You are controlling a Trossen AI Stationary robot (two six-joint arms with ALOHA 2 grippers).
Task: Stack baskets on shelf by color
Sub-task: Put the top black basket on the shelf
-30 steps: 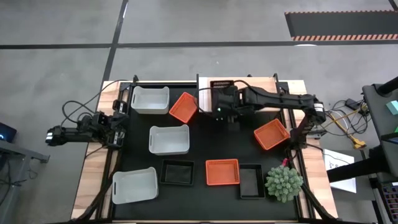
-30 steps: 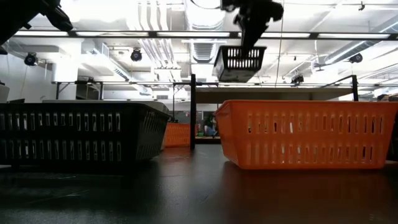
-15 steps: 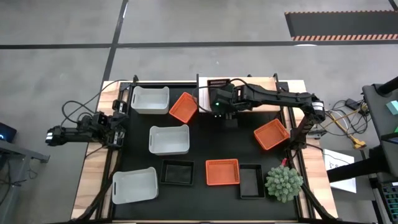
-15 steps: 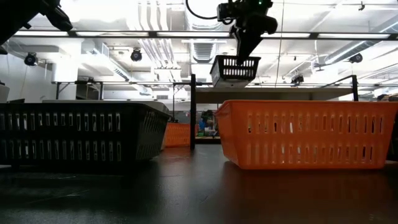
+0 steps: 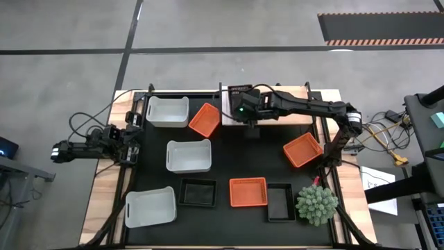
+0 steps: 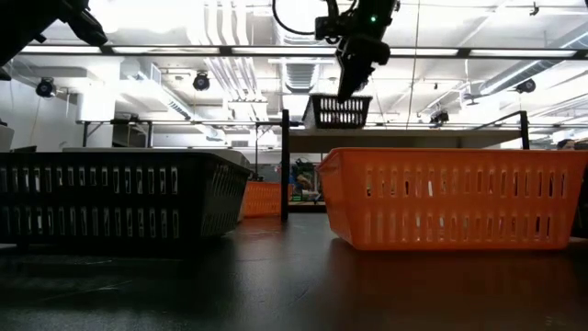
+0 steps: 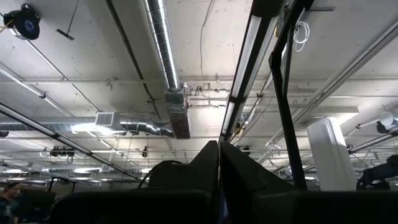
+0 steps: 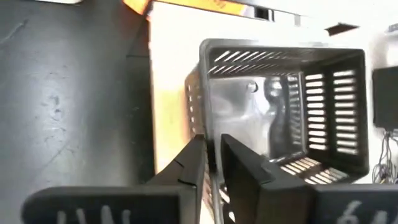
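The black basket (image 8: 292, 112) is glossy slotted plastic; the orange basket (image 6: 450, 198) is plastic too, duller. The shelf (image 5: 291, 119) is pale wood, the worktop (image 6: 294, 285) mat faintly sheened.

The whole worktop (image 5: 139, 208) is seen from straight above; it is viewed level from mat height. The ceiling is faced by the left wrist camera. A black basket (image 8: 286, 112), seen closely from the right wrist, is shared with the low view (image 6: 338, 110).

We find no legible text, label, brand or number in any view. Pale marks on the right gripper (image 8: 211, 163) body in its wrist view are too blurred to read.
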